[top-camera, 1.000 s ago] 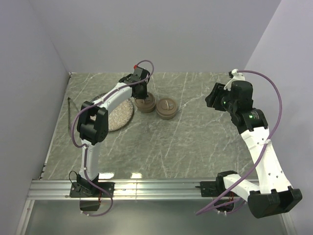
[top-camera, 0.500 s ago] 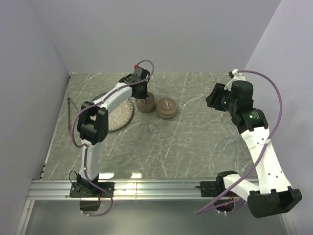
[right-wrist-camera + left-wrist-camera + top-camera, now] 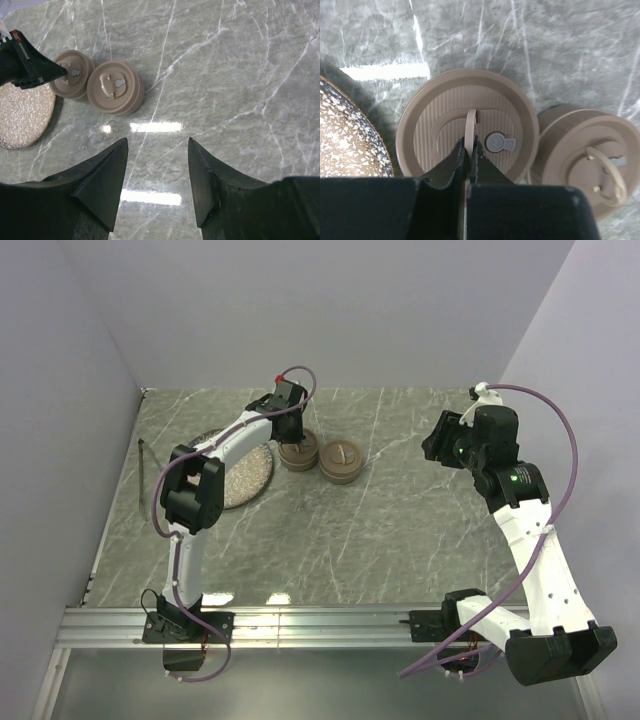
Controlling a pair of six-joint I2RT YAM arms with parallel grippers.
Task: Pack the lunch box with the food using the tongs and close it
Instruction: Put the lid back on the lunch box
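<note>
Two tan round tins, both lidded, sit side by side at the far middle of the surface [image 3: 400, 520]: left tin [image 3: 299, 454] and right tin [image 3: 341, 462]. The left tool [image 3: 468, 146] is pinched tight on the left tin's thin upright lid handle [image 3: 471, 119], and only the left wrist view shows that grip close up. One pair of tongs [image 3: 143, 472] lies by the surface's left edge, well apart from the tins, visible from the top view alone. One speckled plate [image 3: 245, 478] sits just beside the left tin. The right tool [image 3: 157, 143] hangs over bare surface, jaws apart, holding nothing.
</note>
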